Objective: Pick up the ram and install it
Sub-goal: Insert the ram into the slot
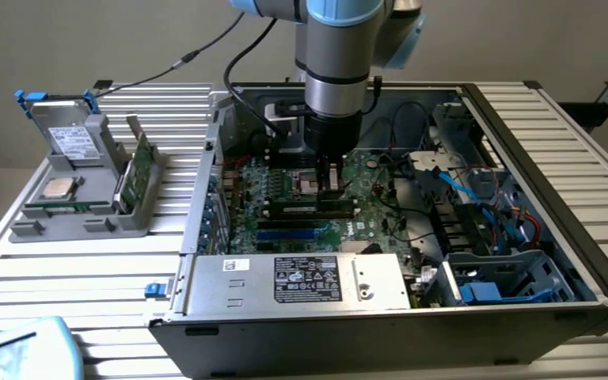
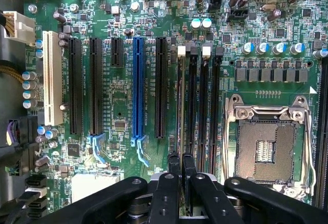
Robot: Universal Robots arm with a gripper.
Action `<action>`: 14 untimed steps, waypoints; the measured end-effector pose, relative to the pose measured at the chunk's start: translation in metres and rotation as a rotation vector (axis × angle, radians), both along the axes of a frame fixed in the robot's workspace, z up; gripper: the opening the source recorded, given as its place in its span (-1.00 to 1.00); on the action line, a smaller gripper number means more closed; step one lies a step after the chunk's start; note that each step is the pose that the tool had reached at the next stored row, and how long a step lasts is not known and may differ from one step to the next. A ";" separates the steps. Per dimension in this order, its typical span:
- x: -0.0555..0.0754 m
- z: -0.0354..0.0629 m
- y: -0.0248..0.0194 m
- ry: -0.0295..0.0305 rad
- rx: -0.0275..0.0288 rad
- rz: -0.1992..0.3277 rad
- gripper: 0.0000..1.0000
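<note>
Gripper (image 2: 180, 166) fingers stand narrow, pinching the top edge of the ram (image 2: 180, 106), which shows edge-on as a thin strip running away from the fingertips. The arm hangs straight down into an open computer case (image 1: 557, 150), over the motherboard (image 2: 123, 111).

The installing step appears to be in hand: the ram stands in line with the first memory slot, the one beside the long expansion slots. Whether it is already seated cannot be told. Finishing likely calls for a straight, even push down, keeping the stick upright until the white latch (image 2: 181, 51) at the slot's far end closes.

Three more memory slots (image 2: 204, 106) lie just beside it, then the open processor socket (image 2: 266, 149). On the other side runs a blue expansion slot (image 2: 138, 85). In the exterior view, a power supply (image 1: 304, 277) sits at the case's near edge, loose cables (image 1: 473, 186) lie to the exterior view's right, and a grey parts holder (image 1: 82, 198) stands outside the case on the exterior view's left. Nothing visibly blocks the slot.
</note>
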State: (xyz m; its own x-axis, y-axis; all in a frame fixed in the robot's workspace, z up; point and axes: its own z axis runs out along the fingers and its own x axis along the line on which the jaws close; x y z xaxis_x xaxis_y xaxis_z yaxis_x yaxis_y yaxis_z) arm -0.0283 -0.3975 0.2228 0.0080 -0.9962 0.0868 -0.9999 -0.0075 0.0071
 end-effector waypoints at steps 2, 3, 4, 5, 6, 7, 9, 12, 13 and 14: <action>0.000 0.0000 0.0000 0.0000 0.0000 0.000 -0.73; 0.000 0.0000 0.0000 0.0000 0.0000 0.000 -0.73; 0.000 0.0000 0.0000 0.0000 0.0000 0.000 -0.73; 0.000 0.0000 0.0000 0.0000 0.0000 0.000 -0.73; 0.000 0.0000 0.0000 0.0000 0.0000 0.000 -0.73; 0.000 0.0000 0.0000 0.0000 0.0000 0.000 -0.73; 0.000 0.0000 0.0000 0.0000 0.0000 0.000 -0.73; 0.000 0.0000 0.0000 0.0000 0.0000 0.000 -0.73; 0.000 0.0000 0.0000 0.0000 -0.0001 0.000 -0.69; 0.000 0.0000 0.0000 0.0000 0.0000 0.000 -0.69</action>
